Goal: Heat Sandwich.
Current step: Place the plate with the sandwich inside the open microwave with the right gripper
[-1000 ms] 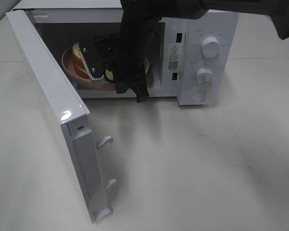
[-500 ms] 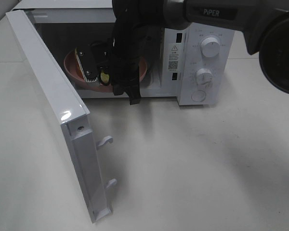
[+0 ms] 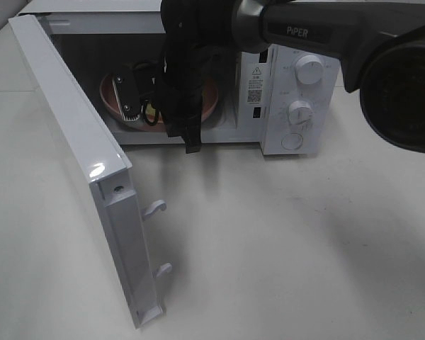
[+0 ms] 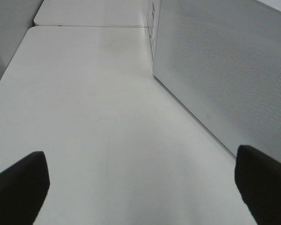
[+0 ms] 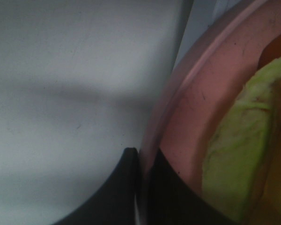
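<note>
The white microwave (image 3: 297, 78) stands with its door (image 3: 71, 142) swung wide open to the left. My right gripper (image 3: 138, 106) reaches into the cavity, shut on the rim of the round pink plate (image 3: 112, 95). The right wrist view shows its black fingers (image 5: 131, 187) pinching the plate's rim (image 5: 196, 103), with the sandwich (image 5: 239, 150) and its yellow-green filling lying on the plate. From the high view the arm hides most of the sandwich. My left gripper (image 4: 140, 187) is open and holds nothing, low over the table beside the microwave's perforated side wall (image 4: 225, 70).
The open door juts toward the table's front with two latch hooks (image 3: 156, 207) on its edge. The control panel with two knobs (image 3: 310, 69) is on the microwave's right. Pale table (image 3: 304, 241) spreads in front.
My right arm has carried the plate deeper into the microwave cavity and lower, and the plate has come down from a tilt to lie flatter. The left gripper has stayed open.
</note>
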